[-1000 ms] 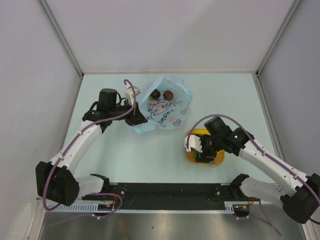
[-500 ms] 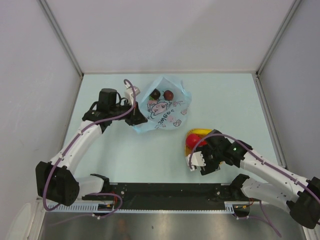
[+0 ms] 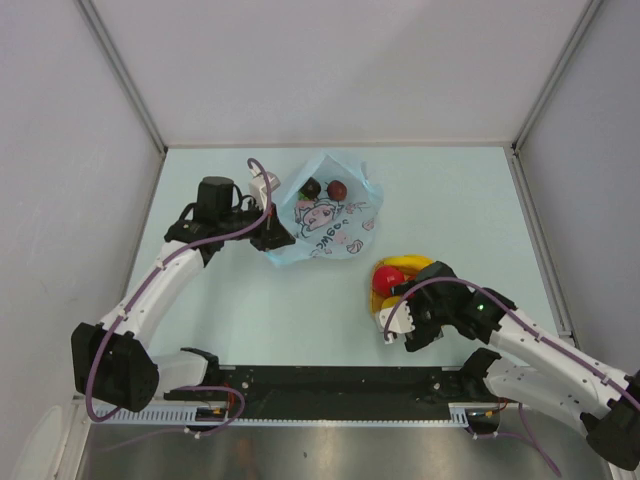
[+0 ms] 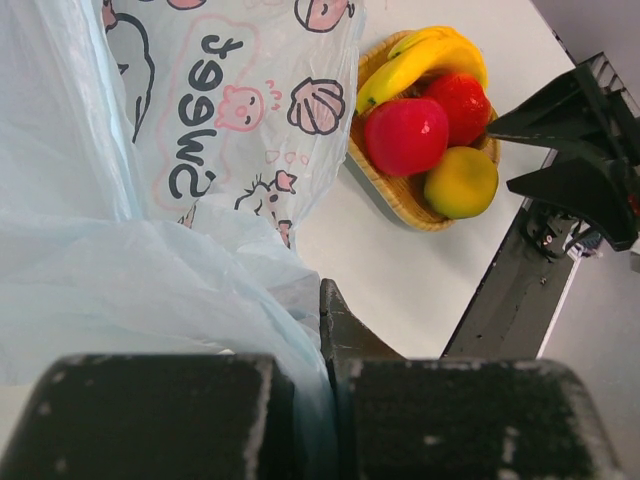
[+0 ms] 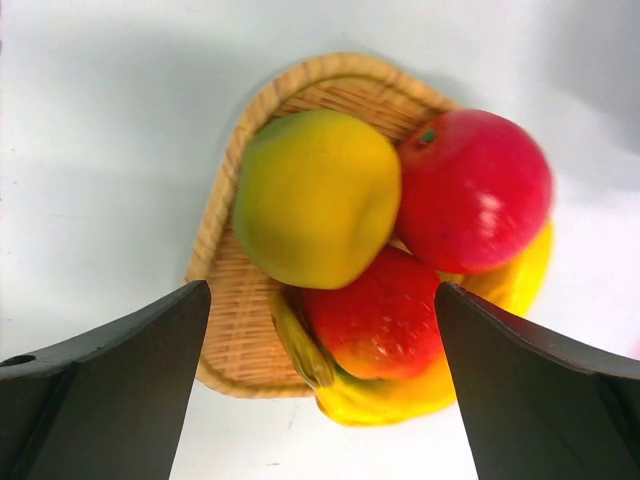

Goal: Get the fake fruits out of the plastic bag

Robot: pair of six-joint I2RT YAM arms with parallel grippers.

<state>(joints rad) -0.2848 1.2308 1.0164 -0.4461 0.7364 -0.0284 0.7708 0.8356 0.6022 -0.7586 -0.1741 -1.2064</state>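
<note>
The light-blue plastic bag (image 3: 325,218) lies at the table's far middle, with a dark purple fruit (image 3: 311,187) and a red fruit (image 3: 338,188) in its open top. My left gripper (image 3: 273,237) is shut on the bag's near-left edge; the wrist view shows the film (image 4: 200,150) pinched between the fingers (image 4: 345,335). A red apple (image 5: 475,190), a yellow round fruit (image 5: 315,195), a red-orange fruit (image 5: 375,315) and a banana (image 5: 430,395) sit piled in the woven basket (image 5: 230,320). My right gripper (image 5: 322,285) is open and empty above them, just near of the basket (image 3: 376,299).
The basket with its fruits stands right of centre, also showing in the left wrist view (image 4: 385,195). The black base rail (image 3: 330,385) runs along the near edge. Grey walls close in the left, right and far sides.
My right gripper has come down a little toward the basket, uncovering more of the fruits piled in it. The left gripper and the bag have not moved.
</note>
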